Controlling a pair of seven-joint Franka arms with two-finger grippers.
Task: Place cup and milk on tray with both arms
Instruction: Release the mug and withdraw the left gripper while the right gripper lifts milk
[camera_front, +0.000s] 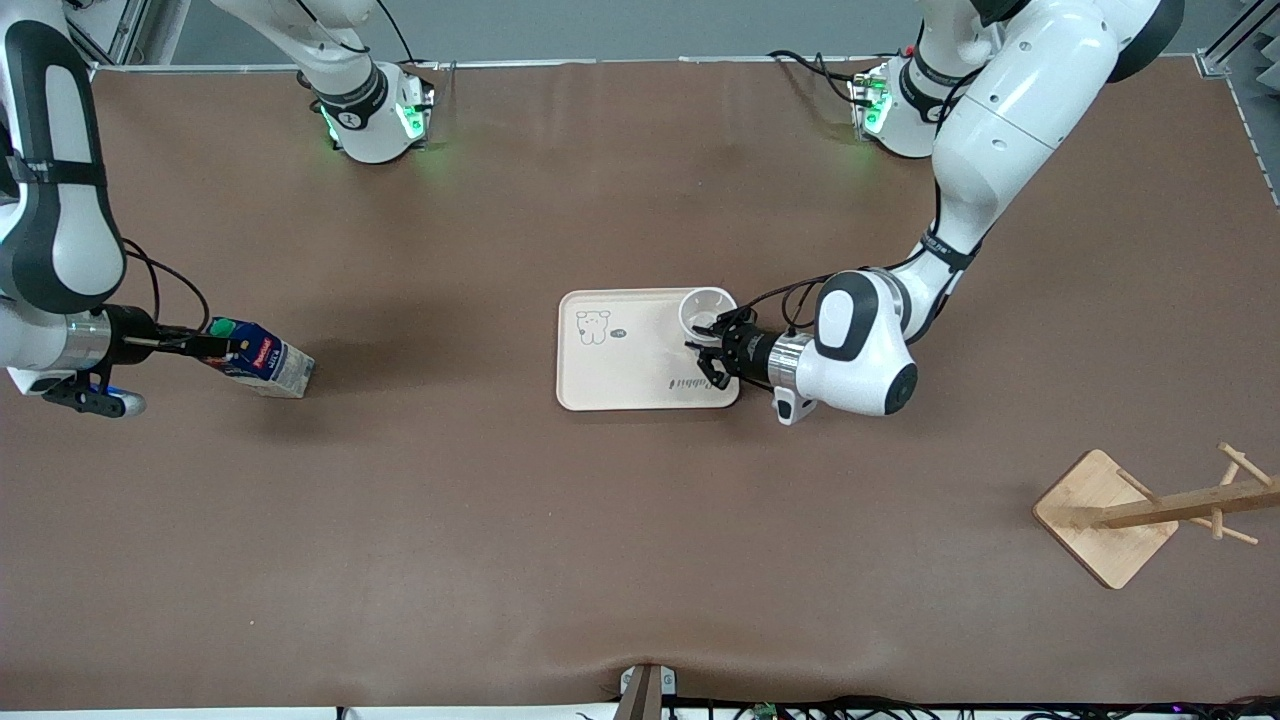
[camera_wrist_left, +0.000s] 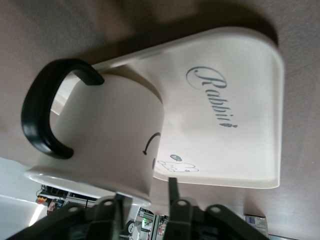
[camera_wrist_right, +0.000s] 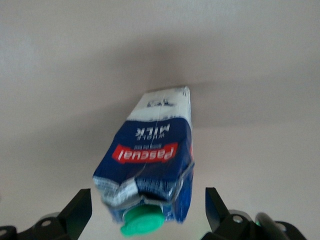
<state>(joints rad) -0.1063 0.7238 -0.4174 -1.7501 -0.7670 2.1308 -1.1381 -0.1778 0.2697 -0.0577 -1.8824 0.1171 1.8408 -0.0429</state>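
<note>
Nearest the lens: square wooden rack base. Small white smiley mug upright on cream rectangular tray, in the corner toward the left arm's end; stiff, probably breakable, best taken by the rim. Left gripper at that rim; gripping or not, cannot tell. Dark-blue milk carton well apart from the tray, likely light and crushable; green cap pointing into wide-spread right gripper.

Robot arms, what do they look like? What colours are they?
Both arms are smooth white shells with black patches at the joints and thin black cables looping near the wrists. A silver ring sits before each black two-finger gripper: the left gripper and the right gripper. Their round bases glow green.
</note>
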